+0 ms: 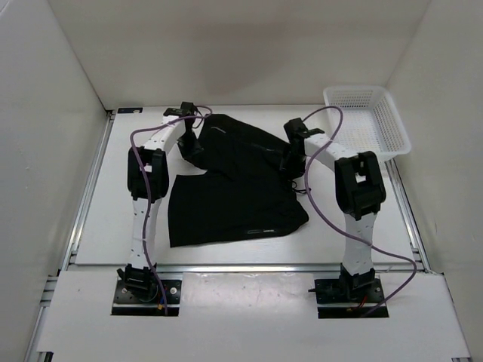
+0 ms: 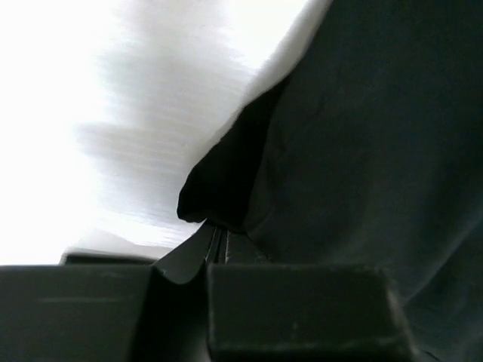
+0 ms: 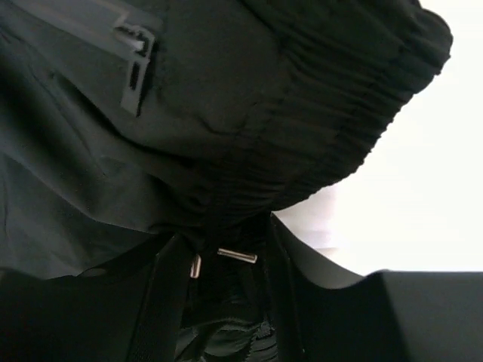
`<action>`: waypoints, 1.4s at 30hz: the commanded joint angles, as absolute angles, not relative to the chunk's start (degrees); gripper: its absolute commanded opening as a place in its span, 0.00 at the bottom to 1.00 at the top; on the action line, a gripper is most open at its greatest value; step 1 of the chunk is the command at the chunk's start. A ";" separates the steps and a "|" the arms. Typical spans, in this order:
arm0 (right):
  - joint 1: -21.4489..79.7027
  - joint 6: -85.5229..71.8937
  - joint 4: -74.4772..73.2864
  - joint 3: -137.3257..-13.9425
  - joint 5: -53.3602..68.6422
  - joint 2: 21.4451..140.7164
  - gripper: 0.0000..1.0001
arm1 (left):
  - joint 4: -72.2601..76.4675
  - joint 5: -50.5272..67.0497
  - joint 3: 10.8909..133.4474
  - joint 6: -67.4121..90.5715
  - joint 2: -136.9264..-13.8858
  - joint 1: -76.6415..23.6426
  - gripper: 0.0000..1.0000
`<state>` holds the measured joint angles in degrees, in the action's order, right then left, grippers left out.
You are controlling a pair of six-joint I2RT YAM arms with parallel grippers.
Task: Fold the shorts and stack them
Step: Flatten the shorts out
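On the shorts (image 1: 234,196) — left pincer (image 2: 213,230) clamped tight, right pincer (image 3: 226,234) astride waistband (image 3: 324,113), grip unclear.

shorts (image 1: 234,196): black | basket (image 1: 355,90): white mesh | cables (image 1: 332,108): purple | zip pull (image 3: 136,79): perhaps grey

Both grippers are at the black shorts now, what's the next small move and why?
Probably open the left gripper and let go of the shorts. The right gripper's fingers straddle the bunched elastic waistband, but a clamp is not evident, while the left gripper is shut on an edge of the shorts. Lifting now might let that side slip.
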<state>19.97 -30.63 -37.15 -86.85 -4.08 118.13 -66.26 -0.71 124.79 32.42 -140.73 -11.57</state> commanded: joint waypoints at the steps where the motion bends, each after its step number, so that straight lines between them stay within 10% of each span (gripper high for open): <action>1: 23.11 -28.13 -39.72 -92.36 -7.20 121.11 0.46 | -66.19 -4.74 119.31 32.78 -135.21 -9.23 0.10; 10: 25.66 -23.99 -40.61 -90.44 -16.52 118.30 0.57 | -58.54 -6.51 97.38 31.83 -121.38 -2.11 0.12; 19: 25.66 -25.31 -42.80 -99.75 -22.66 115.75 0.91 | -64.42 -2.99 114.32 30.59 -123.57 -3.34 0.55; 24: 24.44 -23.82 -42.28 -106.77 -24.08 119.08 0.87 | -65.30 0.78 130.47 30.59 -130.77 -3.34 0.75; 29: 22.15 -20.84 -46.75 -123.29 -22.42 129.62 0.60 | -63.47 4.21 139.39 31.29 -138.33 -3.87 0.87; 42: 19.07 -15.12 -43.34 -123.58 -9.76 135.35 0.82 | -56.52 9.32 150.56 32.96 -149.06 -4.39 0.85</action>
<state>18.48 -17.89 -45.10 -124.73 -14.24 136.25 -59.22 6.96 148.46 32.29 -151.52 -3.97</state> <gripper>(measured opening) 0.818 0.852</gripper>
